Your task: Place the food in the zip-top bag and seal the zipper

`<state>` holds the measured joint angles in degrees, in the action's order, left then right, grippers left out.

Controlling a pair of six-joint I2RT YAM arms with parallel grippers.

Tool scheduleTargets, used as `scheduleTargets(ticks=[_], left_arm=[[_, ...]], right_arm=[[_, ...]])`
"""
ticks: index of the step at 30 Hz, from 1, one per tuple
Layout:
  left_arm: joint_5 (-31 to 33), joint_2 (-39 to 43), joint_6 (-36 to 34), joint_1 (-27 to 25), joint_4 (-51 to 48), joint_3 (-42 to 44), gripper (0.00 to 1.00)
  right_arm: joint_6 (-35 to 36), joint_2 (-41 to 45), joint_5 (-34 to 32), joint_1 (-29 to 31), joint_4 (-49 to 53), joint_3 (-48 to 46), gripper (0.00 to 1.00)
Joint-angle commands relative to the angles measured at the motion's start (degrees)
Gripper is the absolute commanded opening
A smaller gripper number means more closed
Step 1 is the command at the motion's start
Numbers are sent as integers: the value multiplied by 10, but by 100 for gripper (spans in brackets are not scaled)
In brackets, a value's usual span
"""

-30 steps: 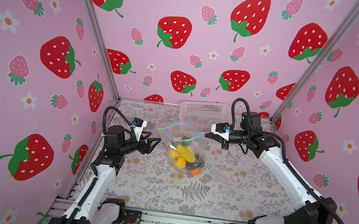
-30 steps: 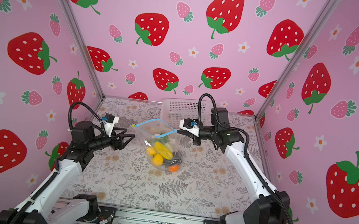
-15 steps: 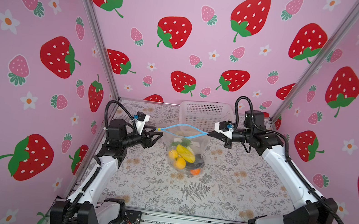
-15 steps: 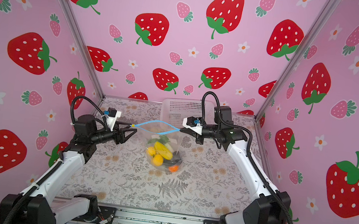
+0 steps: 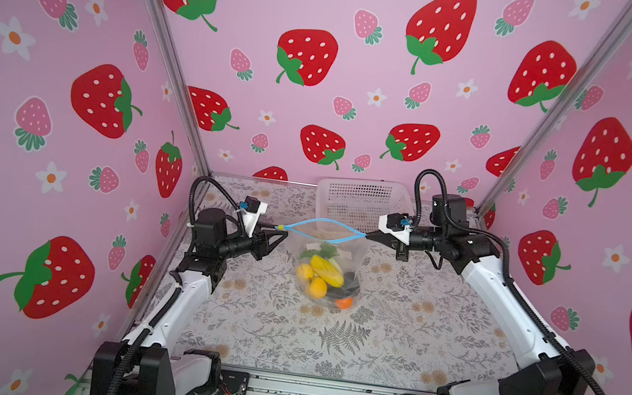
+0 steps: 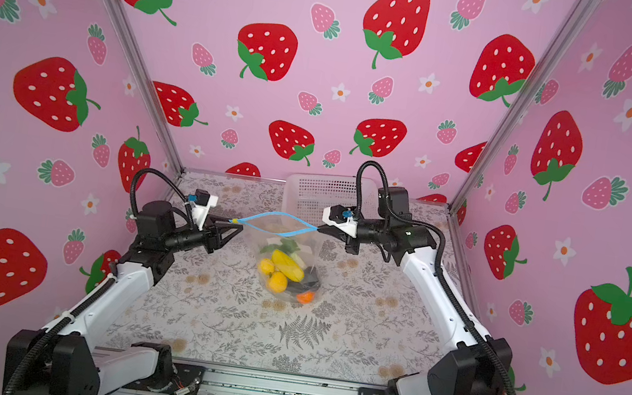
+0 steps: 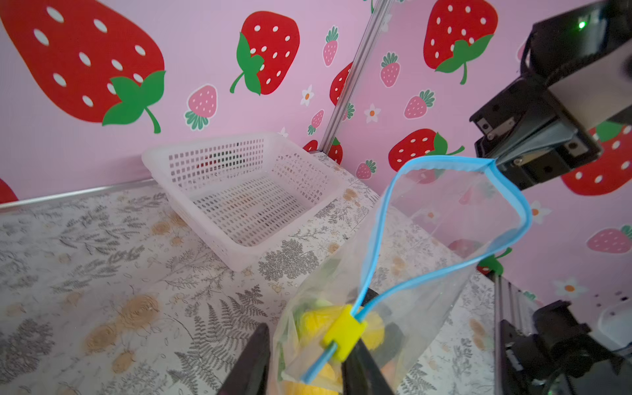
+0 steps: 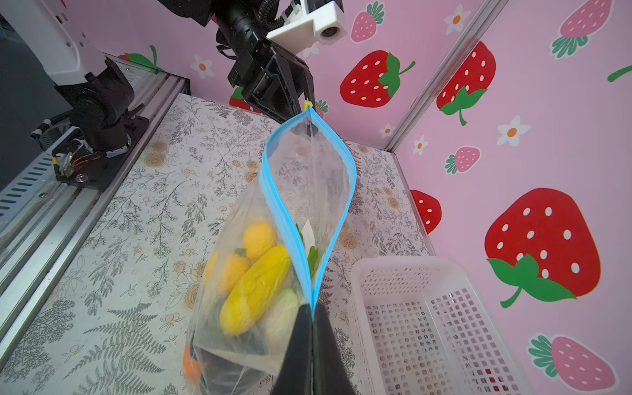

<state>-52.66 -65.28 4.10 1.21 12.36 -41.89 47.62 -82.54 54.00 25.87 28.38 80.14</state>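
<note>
Zip-top bag [image 5: 344,253] over floral tabletop [image 5: 391,335], strawberry walls [image 5: 248,8]; right pincer [image 5: 367,236] clamps zipper [image 5: 321,220], left pincer [image 5: 279,234] narrow round tab [image 7: 343,333]

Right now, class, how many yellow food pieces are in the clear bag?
3, low in the bag: a round one, a long one, a deeper-yellow one; more may be hidden.
</note>
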Motion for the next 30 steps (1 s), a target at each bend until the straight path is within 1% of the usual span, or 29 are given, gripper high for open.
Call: scheduleTargets(ticks=[1,3,6,13,17,19,21,25,27,30], left_arm=[[-14,10,-8,-2,14,-23,23],[-4,12,-10,-2,8,-25,12],[4,19,-22,-2,-10,-29,0],[23,44,-5,-6,-8,-23,0],[81,80,35,-16,-7,-3,0],[109,104,49,-28,-14,5,0],[139,124,63,-51,-37,5,0],[172,150,27,-106,-121,-15,0],[187,167,23,-121,-127,-6,0],[209,188,23,-124,-130,7,0]], right_arm=[[6,-5,15,-5,13,15,0],[4,-6,15,-6,12,15,0],[3,-6,12,-6,12,12,0],[-2,-3,-10,-8,15,15,0],[-1,-4,-40,-13,35,27,0],[3,-8,-49,-16,53,41,0],[3,-10,-59,-18,70,57,0],[0,-9,-81,-20,94,79,0],[-1,-2,-89,-22,101,84,0],[8,6,-96,-24,115,84,0]])
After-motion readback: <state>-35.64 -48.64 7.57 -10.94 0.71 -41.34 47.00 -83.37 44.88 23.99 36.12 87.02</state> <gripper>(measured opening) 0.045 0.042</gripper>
